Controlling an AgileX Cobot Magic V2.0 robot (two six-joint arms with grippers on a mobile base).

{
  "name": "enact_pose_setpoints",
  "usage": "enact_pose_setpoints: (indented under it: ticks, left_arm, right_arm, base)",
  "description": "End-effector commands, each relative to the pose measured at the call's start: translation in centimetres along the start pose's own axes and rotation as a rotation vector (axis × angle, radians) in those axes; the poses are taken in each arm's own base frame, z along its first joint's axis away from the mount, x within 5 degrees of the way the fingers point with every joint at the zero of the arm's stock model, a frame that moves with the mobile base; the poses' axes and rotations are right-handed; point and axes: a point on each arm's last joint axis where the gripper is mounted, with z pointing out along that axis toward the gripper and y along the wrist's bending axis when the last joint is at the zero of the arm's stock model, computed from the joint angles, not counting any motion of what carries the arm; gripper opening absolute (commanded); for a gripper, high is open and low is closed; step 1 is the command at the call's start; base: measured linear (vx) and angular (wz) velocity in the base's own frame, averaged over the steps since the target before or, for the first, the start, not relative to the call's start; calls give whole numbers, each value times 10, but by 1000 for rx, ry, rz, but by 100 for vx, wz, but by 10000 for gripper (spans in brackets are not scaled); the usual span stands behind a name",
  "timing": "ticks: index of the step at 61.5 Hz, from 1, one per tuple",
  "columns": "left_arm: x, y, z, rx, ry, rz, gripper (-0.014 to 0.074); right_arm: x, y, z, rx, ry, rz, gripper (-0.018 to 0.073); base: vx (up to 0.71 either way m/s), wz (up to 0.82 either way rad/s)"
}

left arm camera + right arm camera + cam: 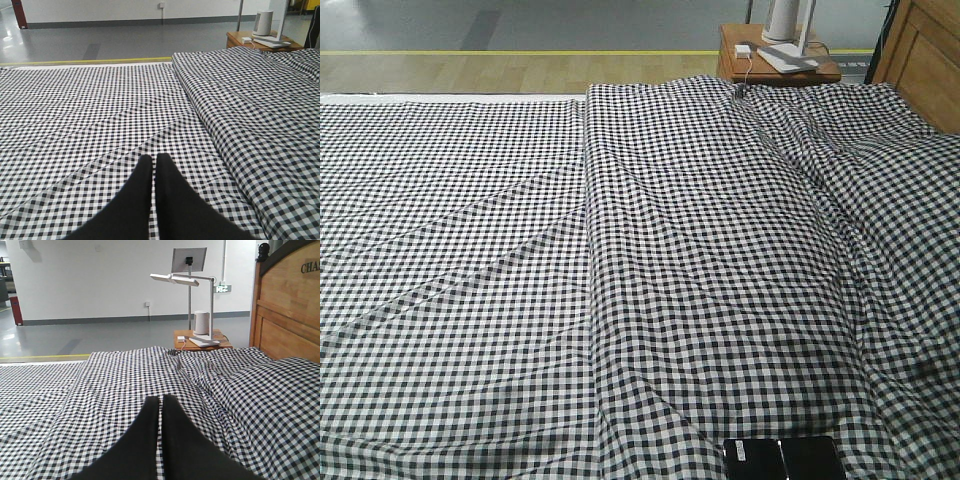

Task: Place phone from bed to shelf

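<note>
Front view only: phone (783, 458) flat on the bed (620, 250) at the lower edge; wrist views only: left gripper (154, 159) and right gripper (161, 400) over it, jaws pressed together.

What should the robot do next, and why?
Probably open the right tool and move it toward the phone, lying flat on the bed, low right in the front view. That tool and the left tool look shut, and neither wrist view shows the phone.
</note>
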Motion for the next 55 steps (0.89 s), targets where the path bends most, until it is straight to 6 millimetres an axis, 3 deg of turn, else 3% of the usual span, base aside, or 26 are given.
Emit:
enact_pose_setpoints:
  ticks: [1,25,42,55]
  left_arm:
    - [-6,1,0,-5,-75,-10,1]
    - [-6,1,0,-5,-75,-10,1]
    - [-6,1,0,-5,-75,-10,1]
    - [-6,1,0,-5,-75,-10,1]
  right_arm:
    - [-5,0,-1,1,-75,-20,-4]
    - [-34,2,-6,-17,-323,-21,-4]
    - [-105,6,-29,-12,-526,-66,-4]
    - [-155,8,-32,-5,-526,-80,-4]
  base:
    - [0,0]
    - [0,0]
    - [0,0]
    - [0,0]
